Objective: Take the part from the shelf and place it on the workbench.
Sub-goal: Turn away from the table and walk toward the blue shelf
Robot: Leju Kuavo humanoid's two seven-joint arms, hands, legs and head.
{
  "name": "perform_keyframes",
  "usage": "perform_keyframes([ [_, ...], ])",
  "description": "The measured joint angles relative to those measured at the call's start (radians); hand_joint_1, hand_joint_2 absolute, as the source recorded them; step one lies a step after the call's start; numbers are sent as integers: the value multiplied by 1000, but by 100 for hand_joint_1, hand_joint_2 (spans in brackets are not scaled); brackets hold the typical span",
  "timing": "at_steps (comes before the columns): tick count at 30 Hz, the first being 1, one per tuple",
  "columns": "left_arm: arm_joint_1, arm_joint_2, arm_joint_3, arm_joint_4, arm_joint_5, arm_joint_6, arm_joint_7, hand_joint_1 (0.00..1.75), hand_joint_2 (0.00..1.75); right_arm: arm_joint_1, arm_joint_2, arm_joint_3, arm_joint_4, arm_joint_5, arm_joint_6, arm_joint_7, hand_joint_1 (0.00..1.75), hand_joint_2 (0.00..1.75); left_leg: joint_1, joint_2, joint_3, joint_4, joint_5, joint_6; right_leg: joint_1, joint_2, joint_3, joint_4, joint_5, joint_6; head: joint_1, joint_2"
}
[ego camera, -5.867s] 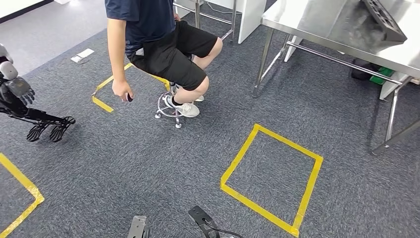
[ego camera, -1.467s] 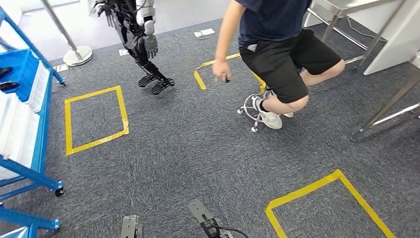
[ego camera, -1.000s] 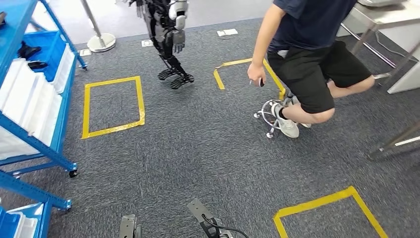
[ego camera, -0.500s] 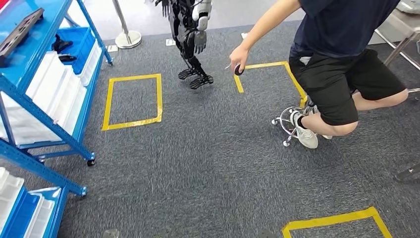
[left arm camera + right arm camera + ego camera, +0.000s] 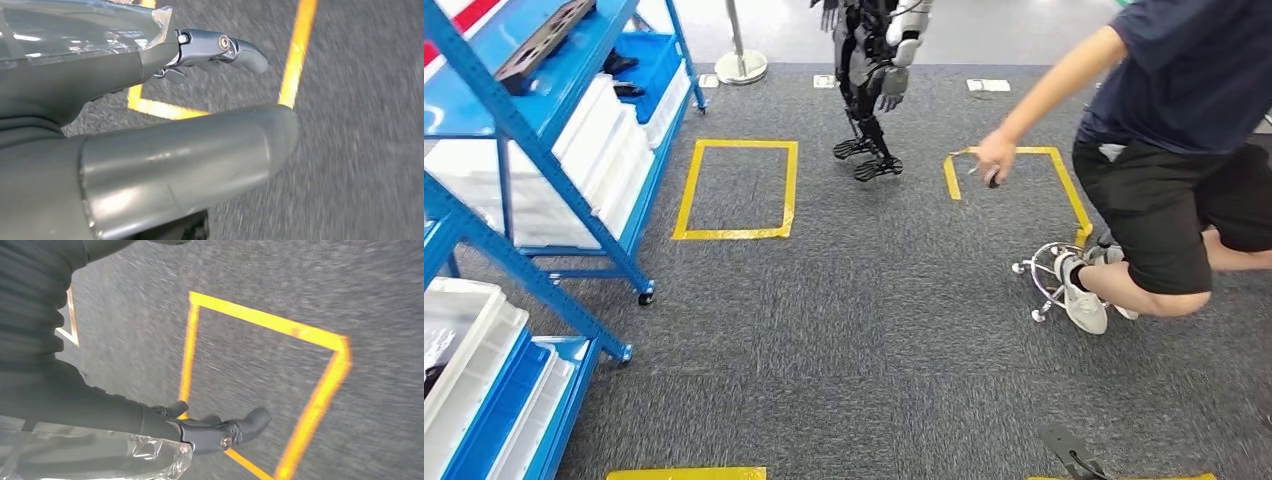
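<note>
Turning has swung the head view round since half a second ago, so the blue shelf now stands larger at the side with the dark flat part lying on its top level, while a seated person and another robot stand on the grey carpet well away from the shelf, beyond a yellow taped square. Left wrist view: the left hand hangs over carpet and tape, holding nothing, its fingers loosely bent, presumably idle while walking. Right wrist view: the right hand likewise hangs empty above a taped square, fingers slightly curled.
</note>
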Motion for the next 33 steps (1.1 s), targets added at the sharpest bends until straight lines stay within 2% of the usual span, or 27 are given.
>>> perform_keyframes([
  [2, -3, -10, 30, 0, -6, -2, -2, 0, 0, 2, 0, 4, 0, 0, -1, 3, 0, 175, 1, -22, -1, 0, 2, 3, 0, 22, -63, 131, -48, -3, 0, 0],
  [3, -3, -14, 43, 0, -9, -3, -3, 0, 0, 3, 1, 5, 0, 1, 0, 4, 0, 175, 1, -33, -1, 1, 2, 3, -2, 26, -79, 161, -52, 1, 0, 0],
  [4, -3, -19, 54, 0, -13, -4, -3, 0, 0, 3, 4, 7, 0, 2, 0, 4, 0, 175, 2, -44, 0, 2, 2, 2, -4, 27, -78, 152, -40, 10, 0, 0],
  [5, -4, -24, 64, -1, -18, -6, -3, 0, 0, 3, 7, 9, 0, 4, 2, 4, 0, 175, 3, -55, 1, 3, 1, 0, -8, 30, -57, 102, -13, 21, 0, 0],
  [6, -5, -30, 74, -3, -26, -7, -2, 0, 0, 3, 12, 12, 0, 8, 4, 3, 0, 175, 5, -65, 2, 6, -1, -3, -15, 39, -25, 30, 19, 33, 0, 0],
  [7, -6, -35, 84, -6, -34, -7, -1, 0, 0, 2, 19, 16, 0, 12, 8, 1, 0, 175, 4, -74, 0, 11, -5, -10, -18, 52, 4, -37, 45, 40, 1, 0],
  [8, -7, -40, 95, -11, -44, -8, 1, 0, 0, 2, 28, 20, -1, 15, 13, -1, 0, 175, 3, -82, -3, 16, -7, -16, -21, 62, 25, -83, 62, 40, 1, 0],
  [9, -8, -45, 106, -15, -53, -7, 2, 0, 0, 2, 39, 25, -1, 17, 18, -3, 0, 175, 1, -88, -6, 20, -9, -22, -21, 69, 34, -104, 69, 35, 0, 0],
  [11, -9, -54, 127, -21, -65, -6, 5, 0, 0, 2, 63, 34, -2, 19, 22, -5, 0, 175, 3, -97, -11, 21, -8, -32, -17, 60, 35, -105, 72, 19, -1, 0],
  [13, -10, -61, 142, -23, -69, -5, 6, 0, 0, 3, 82, 39, -3, 20, 22, -6, 0, 175, 5, -75, -20, 39, -22, -38, -17, 49, 36, -106, 74, 6, -2, 0],
  [15, -15, -66, 152, -25, -70, -5, 6, 0, 0, 3, 90, 41, -3, 20, 23, -7, 0, 175, 5, -31, -62, 129, -76, -44, -14, 33, 36, -107, 74, -9, -3, 0],
  [17, -20, -70, 160, -25, -78, -2, 6, 0, 0, 5, 95, 47, -3, 22, 33, -7, 0, 175, 5, -11, -127, 264, -136, -45, -7, 13, 35, -107, 72, -18, -4, 0],
  [18, -21, -72, 165, -25, -83, 0, 5, 0, 0, 6, 100, 51, -3, 25, 39, -8, 0, 175, 5, -9, -147, 303, -145, -44, -4, 5, 35, -107, 71, -20, -4, 0],
  [19, -22, -73, 171, -25, -88, 5, 4, 0, 0, 6, 107, 56, -3, 30, 45, -7, 0, 175, 5, -7, -149, 307, -136, -42, -2, -3, 35, -107, 71, -20, -4, 0],
  [20, -23, -74, 176, -25, -93, 11, 1, 0, 0, 6, 117, 61, -3, 37, 50, -5, 0, 175, 4, -5, -131, 272, -110, -38, 0, -10, 37, -107, 70, -21, -4, 0],
  [22, -32, -74, 183, -25, -98, 22, -4, 0, 0, 6, 139, 75, -3, 53, 55, 3, 0, 175, -2, 18, -58, 134, -49, -26, 5, -23, 40, -106, 69, -21, -4, 0],
  [24, -47, -75, 186, -25, -103, 31, -7, 0, 0, 7, 163, 92, -3, 70, 56, 15, 0, 175, -11, 40, -13, 43, -24, -18, 11, -37, 40, -106, 67, -19, -3, 0],
  [25, -54, -75, 186, -24, -104, 35, -7, 0, 0, 8, 174, 101, -4, 79, 56, 21, 0, 175, -15, 42, -10, 31, -25, -16, 13, -45, 40, -106, 66, -16, -3, 0],
  [26, -59, -75, 186, -24, -104, 41, -6, 0, 0, 7, 185, 111, -4, 88, 55, 28, 0, 175, -16, 33, -11, 29, -22, -14, 14, -52, 42, -108, 66, -13, -3, 0],
  [27, -62, -76, 185, -23, -102, 48, -5, 0, 0, 7, 194, 121, -4, 96, 55, 33, 0, 175, -15, 26, -9, 23, -18, -11, 13, -53, 42, -106, 64, -10, -3, 0],
  [28, -64, -76, 183, -23, -98, 56, -3, 0, 0, 8, 201, 131, -4, 102, 55, 36, 0, 175, -12, 19, -5, 17, -13, -6, 12, -43, 38, -96, 57, -6, -3, 0],
  [29, -68, -77, 181, -23, -94, 64, -2, 0, 0, 9, 206, 140, -4, 106, 55, 39, 0, 175, -9, 13, -1, 10, -7, -1, 11, -27, 27, -70, 43, -5, -2, 0],
  [31, -78, -77, 176, -21, -88, 76, 0, 0, 0, 16, 212, 153, -5, 109, 55, 41, 0, 175, -5, -3, 0, 5, -1, 6, 8, 12, -25, 39, -7, -8, -2, 0],
  [33, -83, -77, 168, -18, -87, 81, 3, 0, 0, 27, 216, 162, -4, 106, 55, 43, 0, 175, -4, -22, -1, 5, 0, 7, 6, 24, -86, 159, -46, -5, -1, 0],
])
